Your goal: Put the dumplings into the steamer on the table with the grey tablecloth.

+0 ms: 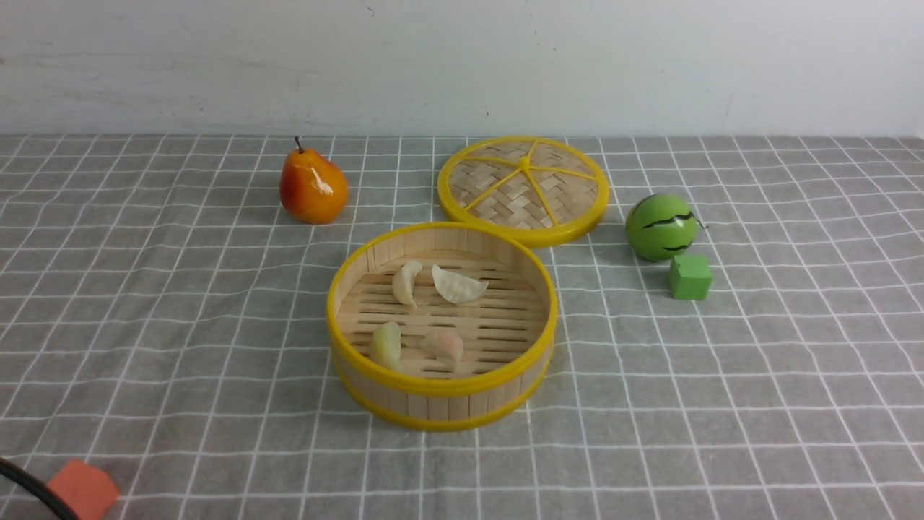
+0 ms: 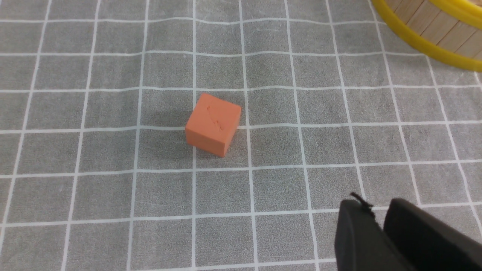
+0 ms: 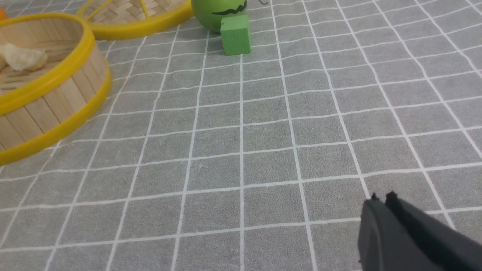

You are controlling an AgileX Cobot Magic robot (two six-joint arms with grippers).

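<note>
The bamboo steamer (image 1: 440, 386) stands in the middle of the table on the grey tablecloth (image 1: 722, 404). Inside it lie the dumplings: two cream-white (image 1: 406, 283) (image 1: 458, 287) at the back, a pale green one (image 1: 387, 345) and a pale pink one (image 1: 443, 344) at the front. Neither gripper shows in the front view. My left gripper (image 2: 374, 205) hovers over bare cloth, its tips a narrow gap apart and holding nothing; the steamer's wall (image 2: 433, 34) is far from it. My right gripper (image 3: 382, 197) is shut and empty above cloth, well away from the steamer (image 3: 45, 113).
The woven lid (image 1: 523, 189) lies flat behind the steamer. A pear (image 1: 312, 188) stands at back left; a green melon (image 1: 660, 227) and green cube (image 1: 690, 277) sit at the right. An orange cube (image 1: 83, 490) lies at front left, beside a black cable (image 1: 29, 491).
</note>
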